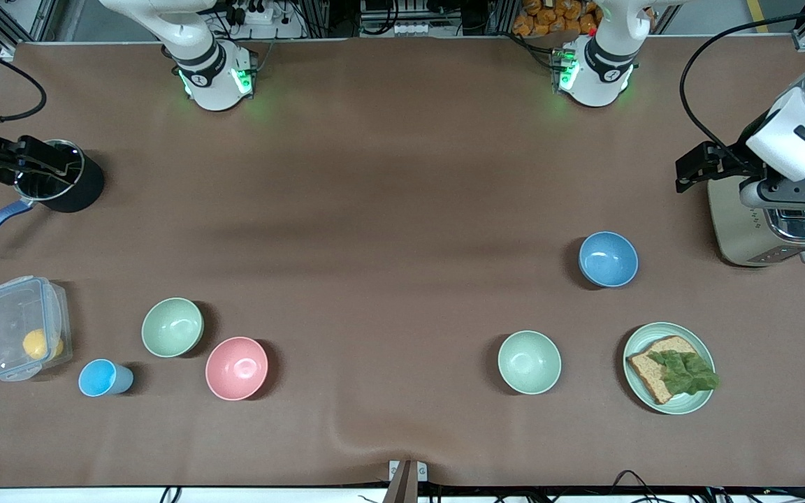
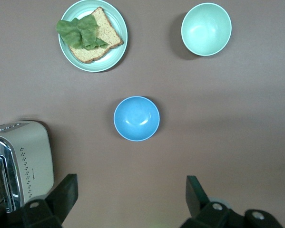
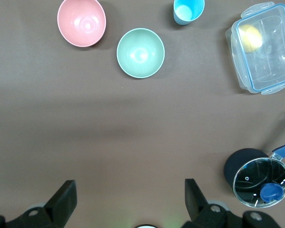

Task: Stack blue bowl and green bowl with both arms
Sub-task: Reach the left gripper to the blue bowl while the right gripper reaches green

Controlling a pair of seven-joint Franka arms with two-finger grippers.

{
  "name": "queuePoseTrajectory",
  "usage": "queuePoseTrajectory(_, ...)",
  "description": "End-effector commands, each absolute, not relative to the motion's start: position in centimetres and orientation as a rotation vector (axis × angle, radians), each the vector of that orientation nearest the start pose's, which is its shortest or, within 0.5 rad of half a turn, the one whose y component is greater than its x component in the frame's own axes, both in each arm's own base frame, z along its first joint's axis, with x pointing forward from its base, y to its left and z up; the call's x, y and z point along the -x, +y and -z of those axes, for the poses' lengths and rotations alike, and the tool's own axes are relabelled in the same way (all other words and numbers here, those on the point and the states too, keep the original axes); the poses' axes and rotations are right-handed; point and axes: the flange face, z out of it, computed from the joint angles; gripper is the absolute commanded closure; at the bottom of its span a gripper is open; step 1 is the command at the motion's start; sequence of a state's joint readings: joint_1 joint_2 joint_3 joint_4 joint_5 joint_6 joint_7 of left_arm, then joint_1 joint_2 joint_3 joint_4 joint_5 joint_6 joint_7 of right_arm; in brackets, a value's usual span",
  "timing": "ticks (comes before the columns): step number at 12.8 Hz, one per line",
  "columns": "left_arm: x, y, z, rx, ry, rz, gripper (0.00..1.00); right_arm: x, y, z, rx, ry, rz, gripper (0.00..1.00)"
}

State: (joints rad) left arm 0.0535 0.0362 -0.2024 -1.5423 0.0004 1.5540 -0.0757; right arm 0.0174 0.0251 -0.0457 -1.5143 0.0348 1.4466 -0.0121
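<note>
The brown counter [image 1: 402,175] fills the frame, and both arms are drawn back to its ends at mid-height in the front view. The left pincer [image 2: 129,199] hangs by the toaster [image 1: 769,234] at the left arm's end. Its fingers are spread wide with nothing between them. The right pincer [image 3: 128,199] hangs over the black pot [image 1: 60,183] at the right arm's end, equally wide and empty.

The blue bowl [image 1: 608,259] sits upright just below mid-height of the frame, toward the left arm's end. It is near the toaster and higher in the frame than the plate with bread [image 1: 703,402] and the paler mint bowl [image 1: 530,362]. The green bowl [image 1: 172,327], a duller sage, sits low in the frame toward the right arm's end. The pink bowl [image 1: 236,368] is just beside it, apart from it so far as the views show. The two task bowls are well apart, one within easy reach of each arm.

Both look rigid, light and matte, probably moulded plastic or fibre, so breakage seems a small worry. The curved outer wall gives the fingers little to grip, so the rim is the better hold, with one finger inside and one outside. Being light, either bowl may tip or skate if nudged off-centre. Equal in size, they should nest if lowered level.
</note>
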Motion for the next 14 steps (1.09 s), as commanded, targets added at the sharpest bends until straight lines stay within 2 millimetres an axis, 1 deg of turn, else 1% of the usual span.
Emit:
queuePoseTrajectory(1,-55.8,-7.8,-62.6,3.154,0.133,-0.033,0.00,-54.8,-2.1,-63.0,3.117,0.038,-0.147,0.00)
queuePoseTrajectory(3,-56.0,-7.8,-62.5,3.154,0.107,-0.033,0.00,-54.8,-2.3,-63.0,3.117,0.043,-0.147,0.00)
queuePoseTrajectory(4,-56.3,-7.4,-61.8,3.153,0.092,-0.052,0.00,-54.8,-1.9,-63.2,3.120,0.031,-0.133,0.00)
queuePoseTrajectory(5,-56.7,-7.1,-61.2,3.155,0.087,-0.068,0.00,-54.8,-1.9,-63.3,3.117,0.031,-0.133,0.00)
queuePoseTrajectory(6,-57.6,-6.5,-59.3,3.151,0.087,-0.103,0.00,-55.0,-2.0,-63.1,3.118,0.014,-0.135,0.00)
queuePoseTrajectory(7,-58.8,-4.9,-56.4,3.153,0.053,-0.163,0.00,-55.3,-1.8,-62.3,3.116,0.010,-0.152,0.00)
queuePoseTrajectory(8,-59.4,-4.5,-53.5,3.152,0.041,-0.158,0.00,-55.8,-1.7,-61.3,3.114,0.008,-0.176,0.00)
queuePoseTrajectory(9,-59.5,-4.1,-50.2,3.153,0.028,-0.134,0.00,-56.9,-1.8,-59.4,3.110,0.013,-0.218,0.00)
queuePoseTrajectory(10,-59.5,-2.5,-47.1,3.155,-0.017,-0.112,0.00,-58.0,-2.0,-57.0,3.105,0.021,-0.261,0.00)
queuePoseTrajectory(11,-59.3,-2.2,-44.3,3.156,-0.043,-0.104,0.00,-59.4,-2.0,-54.4,3.100,0.022,-0.294,0.00)
queuePoseTrajectory(13,-58.6,-1.3,-38.6,3.163,-0.067,-0.077,0.00,-61.2,-2.5,-50.4,3.094,0.053,-0.344,0.00)
queuePoseTrajectory(14,-58.3,-1.3,-35.9,3.166,-0.069,-0.086,0.00,-61.9,-2.4,-48.5,3.092,0.054,-0.368,0.00)
